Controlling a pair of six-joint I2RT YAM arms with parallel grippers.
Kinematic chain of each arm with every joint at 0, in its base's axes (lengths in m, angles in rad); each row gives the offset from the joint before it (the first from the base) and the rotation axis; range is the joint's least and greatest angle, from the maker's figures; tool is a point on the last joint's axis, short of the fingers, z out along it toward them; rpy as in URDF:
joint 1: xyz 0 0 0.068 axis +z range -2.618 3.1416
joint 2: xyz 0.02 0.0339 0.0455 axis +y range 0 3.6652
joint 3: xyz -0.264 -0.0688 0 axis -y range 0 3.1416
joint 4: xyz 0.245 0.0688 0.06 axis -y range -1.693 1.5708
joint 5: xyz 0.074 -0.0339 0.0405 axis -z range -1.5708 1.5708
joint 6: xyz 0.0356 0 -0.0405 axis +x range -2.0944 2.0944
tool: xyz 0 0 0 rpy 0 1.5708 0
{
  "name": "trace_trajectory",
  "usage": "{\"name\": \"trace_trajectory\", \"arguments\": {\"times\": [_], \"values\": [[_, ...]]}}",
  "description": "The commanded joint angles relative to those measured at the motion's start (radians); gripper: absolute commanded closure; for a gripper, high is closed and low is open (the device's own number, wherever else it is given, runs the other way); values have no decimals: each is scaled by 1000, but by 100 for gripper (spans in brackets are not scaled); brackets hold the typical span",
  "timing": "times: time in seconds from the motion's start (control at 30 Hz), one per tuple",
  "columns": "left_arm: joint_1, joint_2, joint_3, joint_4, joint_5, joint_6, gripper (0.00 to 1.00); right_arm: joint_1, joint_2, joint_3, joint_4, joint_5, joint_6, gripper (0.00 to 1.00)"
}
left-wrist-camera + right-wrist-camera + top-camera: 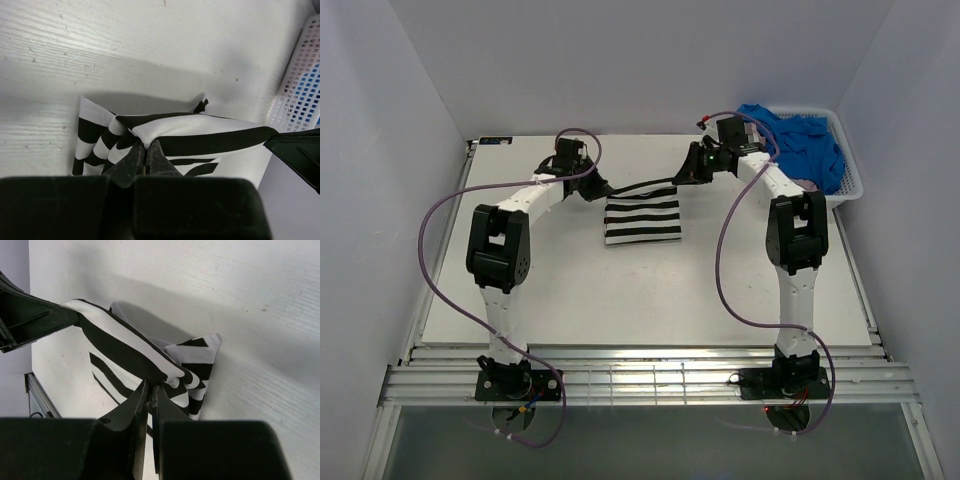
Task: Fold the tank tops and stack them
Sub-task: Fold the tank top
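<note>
The black-and-white striped tank top (642, 216) lies partly folded at the table's far middle. Its far edge is lifted and stretched between both grippers. My left gripper (603, 190) is shut on its left corner, seen in the left wrist view (145, 145). My right gripper (682, 176) is shut on its right corner, seen in the right wrist view (150, 384). The striped top also shows there (130, 352) and in the left wrist view (200, 132). The bright blue tank top (800, 145) lies in the basket. A bit of the pink-mauve top (807, 184) peeks out beneath it.
The white lattice basket (850, 165) stands at the far right corner of the table and shows in the left wrist view (300, 95). Purple cables loop from both arms. The white table (650, 290) is bounded by side walls.
</note>
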Motion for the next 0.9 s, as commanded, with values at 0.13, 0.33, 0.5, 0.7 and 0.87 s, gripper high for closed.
{"name": "trace_trajectory", "arguments": {"times": [0.13,0.33,0.5,0.7,0.87], "values": [[31,87,89,1,8,40,100,-12,138,129,84,-50,-2,92],[31,113,118,-5,19,52,85,-12,175,139,116,-60,35,86],[31,58,99,-8,2,58,35,-12,137,151,145,-96,50,44],[31,-47,41,21,24,44,9,-9,-7,45,163,-107,40,15],[6,-103,-17,77,76,30,2,20,-107,-101,199,-125,29,10]]}}
